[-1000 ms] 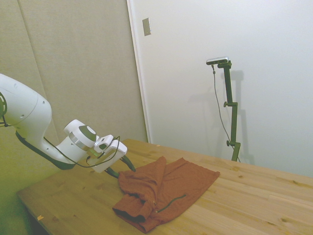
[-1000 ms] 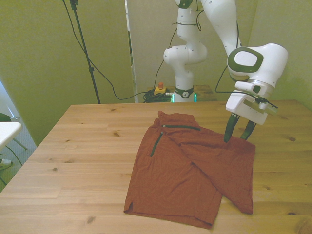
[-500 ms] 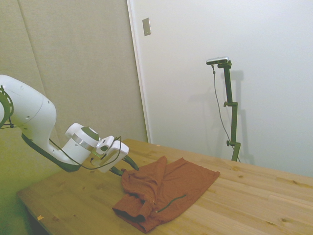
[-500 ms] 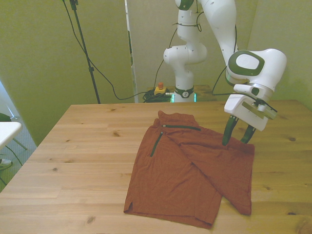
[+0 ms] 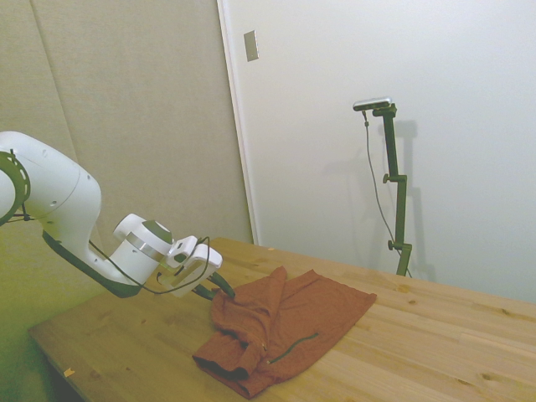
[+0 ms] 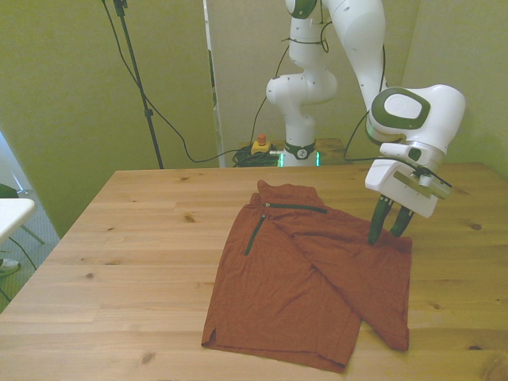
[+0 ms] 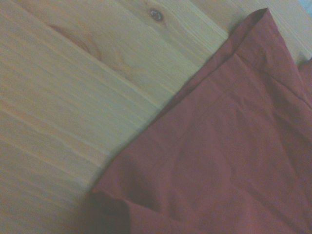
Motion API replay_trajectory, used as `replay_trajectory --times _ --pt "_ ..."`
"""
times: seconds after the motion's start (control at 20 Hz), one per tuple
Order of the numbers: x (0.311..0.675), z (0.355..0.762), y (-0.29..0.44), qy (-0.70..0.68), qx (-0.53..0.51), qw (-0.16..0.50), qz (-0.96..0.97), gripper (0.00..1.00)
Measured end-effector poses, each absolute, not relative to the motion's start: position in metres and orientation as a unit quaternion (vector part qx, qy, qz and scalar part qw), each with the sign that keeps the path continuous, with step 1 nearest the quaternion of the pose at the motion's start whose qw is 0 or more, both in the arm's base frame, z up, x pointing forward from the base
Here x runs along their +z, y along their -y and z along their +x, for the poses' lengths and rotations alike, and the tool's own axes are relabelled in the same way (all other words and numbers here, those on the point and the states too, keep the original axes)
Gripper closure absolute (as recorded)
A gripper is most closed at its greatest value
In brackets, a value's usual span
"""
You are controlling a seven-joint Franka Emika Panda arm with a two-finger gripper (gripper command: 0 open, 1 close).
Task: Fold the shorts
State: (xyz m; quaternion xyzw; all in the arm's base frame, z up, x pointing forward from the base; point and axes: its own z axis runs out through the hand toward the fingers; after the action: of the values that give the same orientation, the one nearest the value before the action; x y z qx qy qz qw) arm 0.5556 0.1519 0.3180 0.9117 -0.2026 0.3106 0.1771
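The shorts (image 6: 309, 278) are spread on the table (image 6: 143, 262), partly folded, one leg laid diagonally over the other; the zipper end lies toward the far edge. The gripper (image 6: 389, 236) is set at the shorts' edge on the front view's right, fingers a narrow gap apart, still closing on the cloth and not yet pinching it, though contact is hard to confirm. Hem and bare wood are seen in the wrist view.

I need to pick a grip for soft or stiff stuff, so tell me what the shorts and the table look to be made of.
The shorts look like thin, matte woven cloth, rust-orange: they wrinkle, drape flat and show a stitched hem in the wrist view; the fibre can't be told. The table looks like light pine boards with a satin finish: grain lines, knots and plank seams show.
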Motion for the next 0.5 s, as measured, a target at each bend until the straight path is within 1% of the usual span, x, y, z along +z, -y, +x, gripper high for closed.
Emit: replay_trajectory --times 0.5 --pt "0.3087 0.5559 -0.1506 0.198 0.308 0.18 0.913 1.0"
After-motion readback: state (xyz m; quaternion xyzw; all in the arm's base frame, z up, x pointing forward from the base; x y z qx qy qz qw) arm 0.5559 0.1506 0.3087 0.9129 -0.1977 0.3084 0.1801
